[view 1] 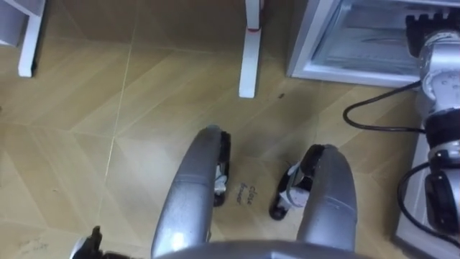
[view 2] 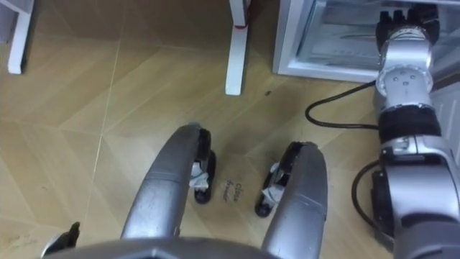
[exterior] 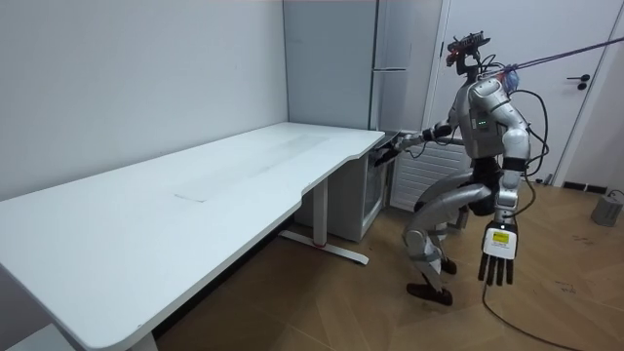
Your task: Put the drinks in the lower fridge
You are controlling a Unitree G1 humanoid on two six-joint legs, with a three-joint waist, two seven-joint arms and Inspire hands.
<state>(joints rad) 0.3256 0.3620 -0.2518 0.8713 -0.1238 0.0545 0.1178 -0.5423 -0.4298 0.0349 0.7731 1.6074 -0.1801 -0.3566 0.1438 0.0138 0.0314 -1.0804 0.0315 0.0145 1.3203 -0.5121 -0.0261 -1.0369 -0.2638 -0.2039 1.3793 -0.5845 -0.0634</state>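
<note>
Down on bent knees, the robot stands on the wooden floor (view 1: pixel 108 108) in front of the lower fridge (view 2: pixel 287 50), facing the room view's left. The fridge is open. Its white frame sits low on the floor at the upper right of the eye views, with a pale interior behind it. It stands just beside 1 white desk leg (view 2: pixel 233 57) that carries a thin red band.

The right arm stretches forward from the shoulder. The right hand (view 2: pixel 406 18) shows against the fridge's pale inside, past the frame's lower edge. Its dark fingers end just inside the top of the eye view, but I cannot tell whether they are straight, curled or closed on something. In the room view that hand is a small dark shape at the far end of the long white desk (exterior: pixel 244 166), near the desk's corner.

The left arm hangs straight down at the robot's side. The left hand (exterior: pixel 497 255) is relaxed, fingers straight and pointing at the floor, and it holds nothing. It hangs clear of the floor, well apart from the fridge.

Where the drinks are I cannot tell.

A tall grey unit (exterior: pixel 400 39) rises behind the desk's far end, beyond the robot's outstretched arm. A small grey bin (exterior: pixel 606 208) stands on the floor at the room view's right, well apart from the robot.
</note>
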